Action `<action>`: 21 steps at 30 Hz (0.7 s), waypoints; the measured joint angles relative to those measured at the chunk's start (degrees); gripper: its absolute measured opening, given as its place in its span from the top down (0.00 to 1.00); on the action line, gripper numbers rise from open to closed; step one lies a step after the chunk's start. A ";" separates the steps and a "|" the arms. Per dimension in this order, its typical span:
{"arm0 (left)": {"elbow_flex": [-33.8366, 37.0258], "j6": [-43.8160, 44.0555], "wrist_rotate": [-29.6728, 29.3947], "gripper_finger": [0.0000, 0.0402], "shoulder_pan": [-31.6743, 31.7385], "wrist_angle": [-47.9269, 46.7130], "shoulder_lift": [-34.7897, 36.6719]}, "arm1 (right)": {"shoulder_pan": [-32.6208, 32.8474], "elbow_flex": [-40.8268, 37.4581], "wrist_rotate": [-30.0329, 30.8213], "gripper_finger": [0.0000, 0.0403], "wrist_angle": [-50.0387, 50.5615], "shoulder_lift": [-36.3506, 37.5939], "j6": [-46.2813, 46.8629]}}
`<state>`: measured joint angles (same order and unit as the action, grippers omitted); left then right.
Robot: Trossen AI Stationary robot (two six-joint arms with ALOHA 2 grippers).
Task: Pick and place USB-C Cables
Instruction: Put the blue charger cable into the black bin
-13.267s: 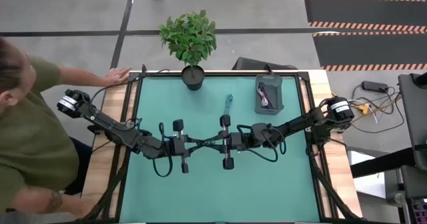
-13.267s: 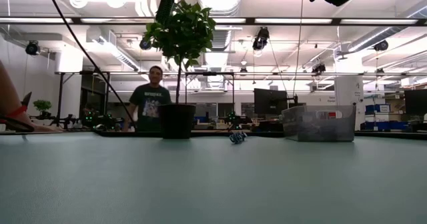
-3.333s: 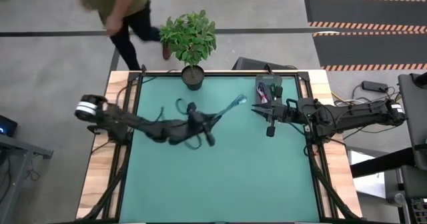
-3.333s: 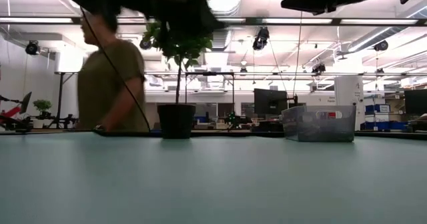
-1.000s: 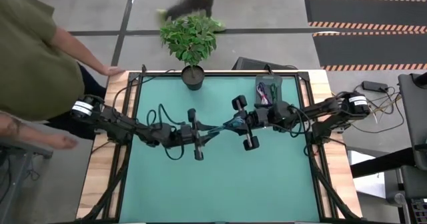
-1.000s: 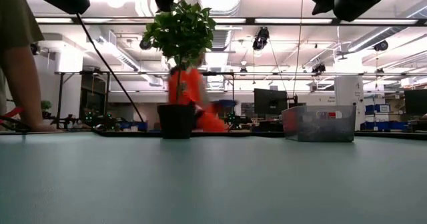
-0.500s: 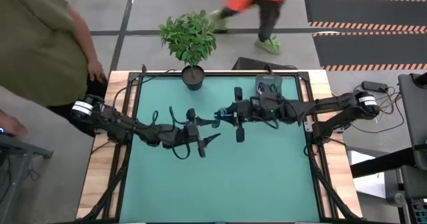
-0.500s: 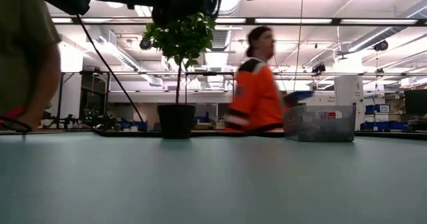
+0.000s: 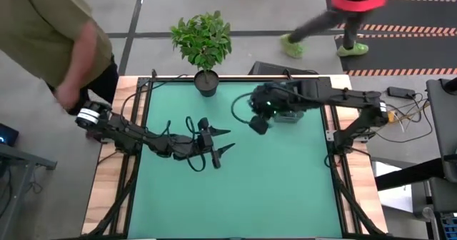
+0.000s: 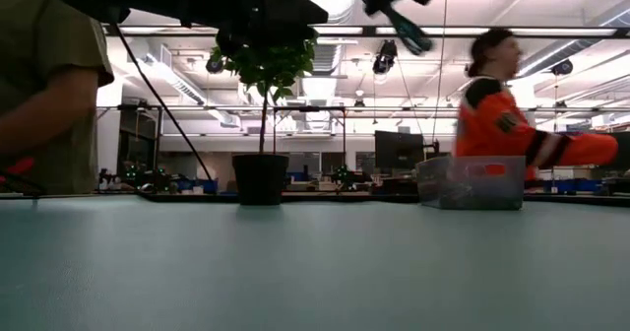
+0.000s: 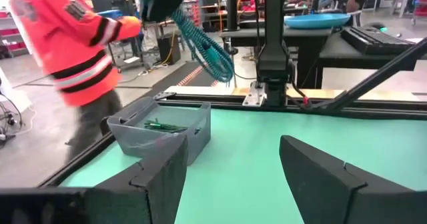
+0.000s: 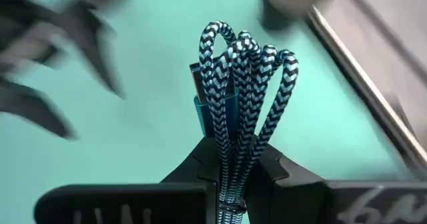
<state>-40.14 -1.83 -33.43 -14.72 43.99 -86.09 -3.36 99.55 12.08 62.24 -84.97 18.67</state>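
the right pincer [image 12: 230, 159] grips the teal cable [image 12: 241, 84] near the grey bin [image 11: 160, 127] at the bench's far right corner, not yet dropped; a green cable [image 11: 162, 125] lies inside. the left pincer [image 9: 223, 141] gapes wide mid-bench.

Bright workshop, grey concrete floor [image 9: 86, 197]
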 joint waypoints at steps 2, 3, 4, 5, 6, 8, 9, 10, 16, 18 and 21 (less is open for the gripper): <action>0.00 -0.02 -0.02 0.45 0.00 0.26 0.18 | -2.09 2.75 -0.07 0.94 6.76 -1.74 2.81; 0.00 -0.02 -0.02 0.45 0.00 0.16 0.44 | -3.23 3.79 -0.40 0.94 9.61 -2.59 3.92; 0.02 0.00 -0.04 0.45 0.00 -0.43 0.85 | -4.54 4.62 -1.33 0.94 12.40 -3.28 4.82; 0.02 -0.02 -0.09 0.45 0.00 -0.57 1.02 | -5.88 5.17 -2.63 0.94 14.57 -3.84 5.61; 0.02 -0.02 -0.08 0.45 0.00 -0.60 1.12 | -7.19 5.45 -3.95 0.94 16.34 -4.43 6.27; 0.02 -0.04 -0.08 0.45 -0.01 -0.98 1.33 | -9.79 5.45 -6.83 0.94 19.19 -5.32 7.48; 0.02 -0.14 -0.08 0.45 -0.02 -0.95 1.40 | -11.01 5.34 -8.16 0.94 20.15 -5.85 7.87; 0.00 -0.60 -0.08 0.45 -0.02 -0.91 1.53 | -12.18 5.27 -9.48 0.94 21.03 -6.26 8.39; 0.00 -3.49 -0.08 0.45 -0.02 -1.00 1.97 | -19.50 5.17 -15.30 0.94 26.86 -8.41 11.48; 0.00 -3.49 -0.07 0.45 -0.02 -1.01 2.14 | -22.00 5.17 -16.50 0.94 27.58 -8.97 12.84; -0.02 -3.45 -0.08 0.45 -0.02 -0.98 2.35 | -26.04 5.17 -17.12 0.94 27.67 -9.61 15.08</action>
<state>-40.16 -5.28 -33.52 -14.74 43.01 -83.74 -29.40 104.73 -5.04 89.91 -94.58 33.75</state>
